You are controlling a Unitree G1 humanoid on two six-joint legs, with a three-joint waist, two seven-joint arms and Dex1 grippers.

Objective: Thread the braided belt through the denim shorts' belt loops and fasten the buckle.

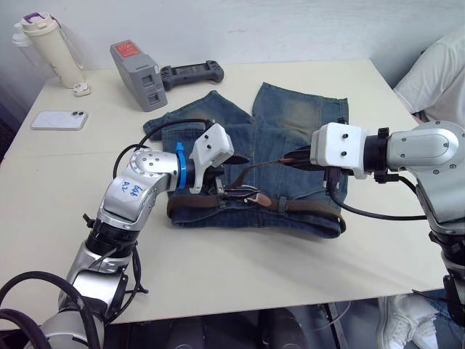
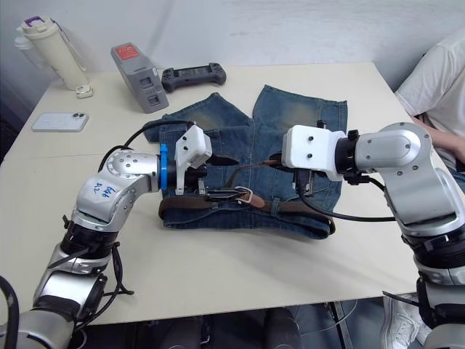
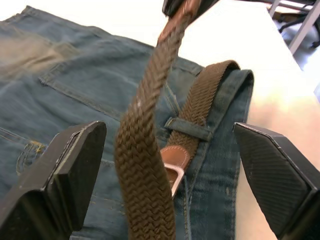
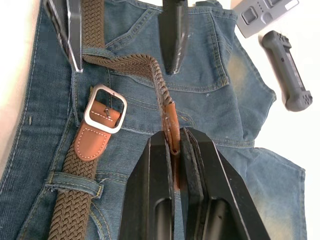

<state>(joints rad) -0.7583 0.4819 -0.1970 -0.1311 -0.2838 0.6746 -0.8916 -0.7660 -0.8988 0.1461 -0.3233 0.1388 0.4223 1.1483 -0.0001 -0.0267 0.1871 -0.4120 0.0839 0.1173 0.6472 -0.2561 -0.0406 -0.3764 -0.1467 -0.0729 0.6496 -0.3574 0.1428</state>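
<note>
The right gripper (image 4: pixel 176 145) was clamped on the tan tip of the dark brown braided belt (image 4: pixel 150 67). The left gripper (image 3: pixel 170 165), jaws apart around the strap, stood beside the square silver buckle (image 4: pixel 105 108). I judged the tip should be steered slowly into that frame.

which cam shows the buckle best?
Right wrist view: the buckle lies flat on the denim shorts, full silver frame and prong visible, unfastened, with the right pincer shut on the braided belt's tan tip. Both eye views show it small on the waistband. Left wrist view shows only a sliver behind the belt.

White table (image 1: pixel 240 269), cream bottle (image 1: pixel 48 48), phone (image 1: pixel 59 120), grey battery pack (image 1: pixel 138 75), black controller (image 1: pixel 192 73), seated person (image 1: pixel 436 76)
</note>
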